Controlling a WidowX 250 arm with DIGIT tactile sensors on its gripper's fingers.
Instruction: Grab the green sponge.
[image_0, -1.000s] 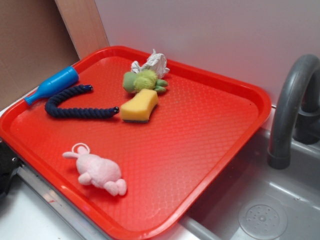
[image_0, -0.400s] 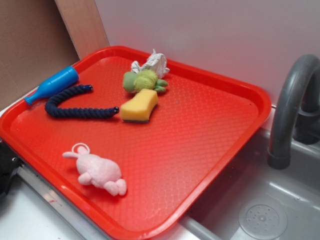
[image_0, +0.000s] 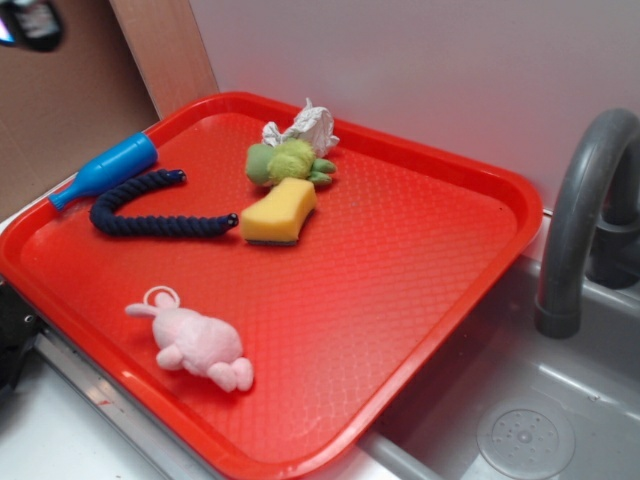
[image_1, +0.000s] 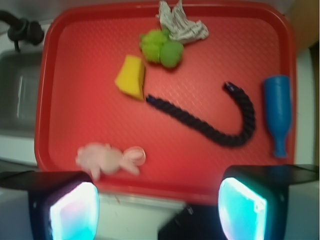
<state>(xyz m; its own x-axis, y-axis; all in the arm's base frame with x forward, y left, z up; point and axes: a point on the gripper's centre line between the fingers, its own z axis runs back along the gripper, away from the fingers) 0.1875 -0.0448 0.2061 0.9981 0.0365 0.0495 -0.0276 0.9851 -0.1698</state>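
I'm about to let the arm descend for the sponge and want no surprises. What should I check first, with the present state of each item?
1. Target in view: the green sponge lies on the red tray, seen in both views. Ok.
2. Jaws apart: the gripper has a wide gap between its fingers in the wrist view. Ok.
3. Gripper over target: it sits at the tray's near edge, far from the sponge. Not ok.
4. Clearance: the green plush toy crowds one end, the blue rope tip the other. Not ok.
5. Contact with those neighbours: cannot tell.
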